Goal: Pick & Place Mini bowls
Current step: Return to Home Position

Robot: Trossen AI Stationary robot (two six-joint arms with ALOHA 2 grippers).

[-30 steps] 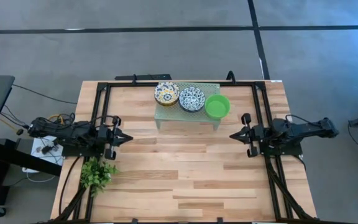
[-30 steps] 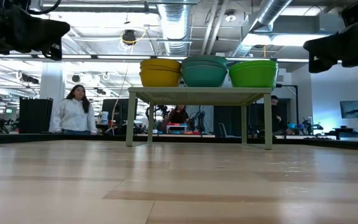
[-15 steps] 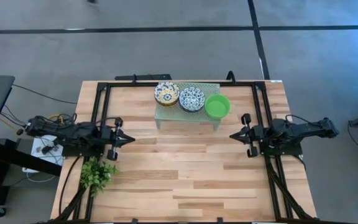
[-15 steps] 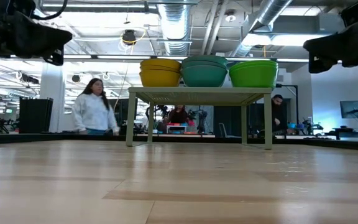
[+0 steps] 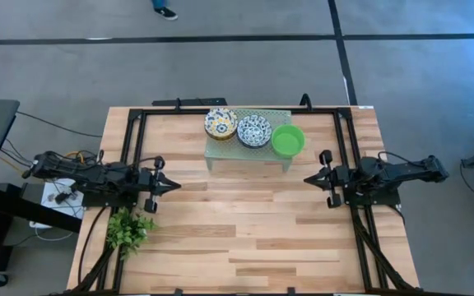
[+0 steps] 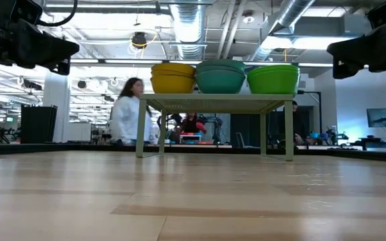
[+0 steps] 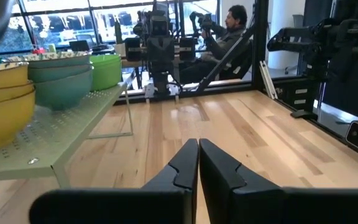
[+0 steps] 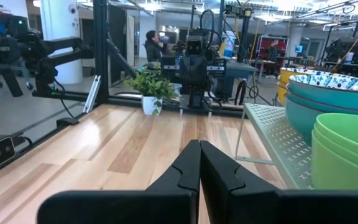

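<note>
The mini bowls sit in three stacks on a pale green perforated rack [image 5: 248, 150] at the table's far middle. There is a yellowish floral stack [image 5: 220, 123], a blue floral stack [image 5: 253, 130] and a plain green stack [image 5: 287, 140]. In the low view they show as yellow [image 6: 173, 77], teal [image 6: 220, 76] and green [image 6: 273, 78] outsides, each bottom bowl resting on the rack top [image 6: 214, 100]. My left gripper [image 5: 175, 186] hovers shut near the table's left side, pointing right. My right gripper [image 5: 309, 178] hovers shut on the right side, pointing left. Both are short of the rack and touch nothing.
A small leafy plant [image 5: 128, 228] stands at the table's near left, just near my left arm. A black frame [image 5: 239, 108] runs round the table's edges. Bare wood [image 5: 245, 222] lies between the two grippers and in front of the rack. A person [image 6: 130, 110] walks in the room behind.
My left gripper has crept a little toward the table's right, staying shut. My right arm has kept still. The bowls have not moved. Behind the table, a person has walked across the room toward the right.
</note>
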